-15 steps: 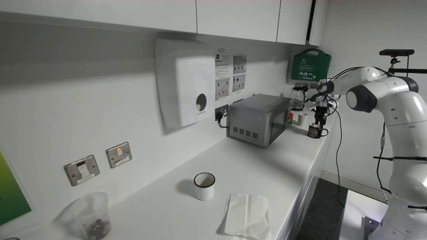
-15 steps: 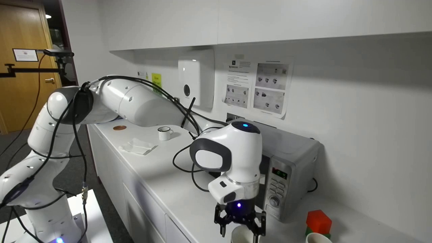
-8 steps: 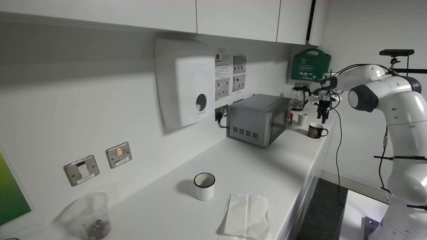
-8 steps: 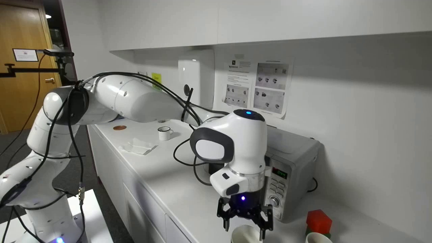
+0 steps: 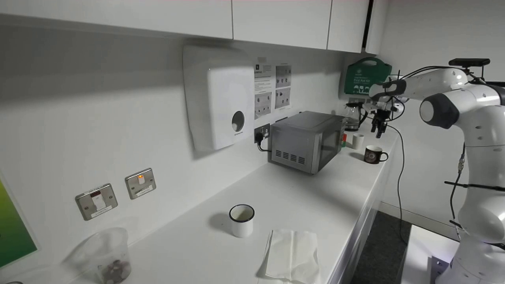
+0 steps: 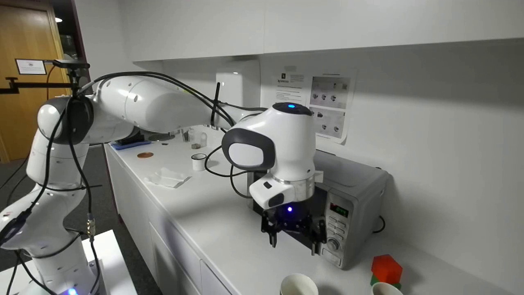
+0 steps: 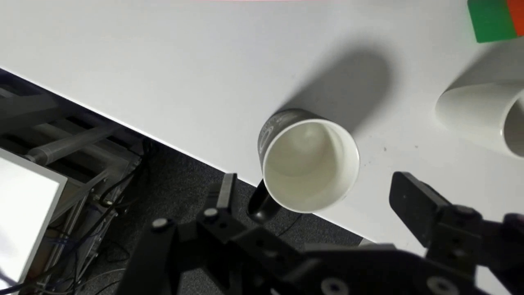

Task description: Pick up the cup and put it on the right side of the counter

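The cup (image 5: 372, 156), a dark mug with a pale rim and inside, stands upright on the white counter (image 5: 315, 197), near its front edge and beyond the microwave. In an exterior view only its pale inside and rim (image 6: 299, 284) show at the bottom edge. In the wrist view the cup (image 7: 309, 164) is whole, its dark handle pointing toward the counter's front edge (image 7: 213, 164). My gripper (image 6: 294, 246) is open and empty above the cup, apart from it. It shows small in an exterior view (image 5: 376, 132). In the wrist view its fingers (image 7: 415, 209) stand wide apart.
A white cup (image 7: 479, 114) and a red-and-green block (image 6: 386, 268) stand beside the cup. The microwave (image 5: 303, 138) stands against the wall. A white dark-rimmed mug (image 5: 242, 227), a paper napkin (image 5: 292, 256) and a clear tub (image 5: 112, 252) lie farther along. Cabinets (image 5: 280, 23) hang above.
One second ago my gripper's fingers were down at the cup. The gripper has risen clear of it, open, and the arm has lifted. The cup has stayed in place on the counter.
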Controlling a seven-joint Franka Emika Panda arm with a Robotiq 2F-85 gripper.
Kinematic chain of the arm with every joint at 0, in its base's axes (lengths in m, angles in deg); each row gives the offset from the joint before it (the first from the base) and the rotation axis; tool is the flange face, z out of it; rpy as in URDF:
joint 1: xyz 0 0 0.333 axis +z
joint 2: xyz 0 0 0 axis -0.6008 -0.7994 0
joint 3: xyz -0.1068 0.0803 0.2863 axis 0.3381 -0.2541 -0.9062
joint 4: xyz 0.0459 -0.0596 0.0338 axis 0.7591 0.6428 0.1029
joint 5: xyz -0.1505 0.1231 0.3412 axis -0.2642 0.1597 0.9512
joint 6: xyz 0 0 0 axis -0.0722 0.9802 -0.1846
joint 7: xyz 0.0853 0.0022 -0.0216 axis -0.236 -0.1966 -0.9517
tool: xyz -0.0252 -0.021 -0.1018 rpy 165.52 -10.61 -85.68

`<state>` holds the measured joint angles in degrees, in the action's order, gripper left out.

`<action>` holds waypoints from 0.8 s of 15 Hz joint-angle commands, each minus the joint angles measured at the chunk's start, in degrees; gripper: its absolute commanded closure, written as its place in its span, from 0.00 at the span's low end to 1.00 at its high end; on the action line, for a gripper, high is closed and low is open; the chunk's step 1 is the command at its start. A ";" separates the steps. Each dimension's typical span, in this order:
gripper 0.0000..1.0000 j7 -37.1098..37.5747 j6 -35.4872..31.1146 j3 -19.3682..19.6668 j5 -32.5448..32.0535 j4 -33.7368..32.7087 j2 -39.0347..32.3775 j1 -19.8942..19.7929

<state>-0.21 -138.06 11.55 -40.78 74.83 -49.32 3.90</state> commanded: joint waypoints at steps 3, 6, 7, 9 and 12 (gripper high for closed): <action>0.00 -5.51 -2.95 -0.87 -1.55 14.57 12.47 3.52; 0.00 -10.32 -5.93 -0.44 -5.19 22.17 17.95 6.17; 0.00 -11.53 -7.20 -0.44 -6.87 24.87 19.89 6.97; 0.00 -13.71 -10.38 -0.60 -11.39 30.36 23.76 8.42; 0.00 -16.37 -15.21 -1.33 -19.97 38.86 29.71 9.80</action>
<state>-13.54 -147.79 10.82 -53.96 103.06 -28.18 12.28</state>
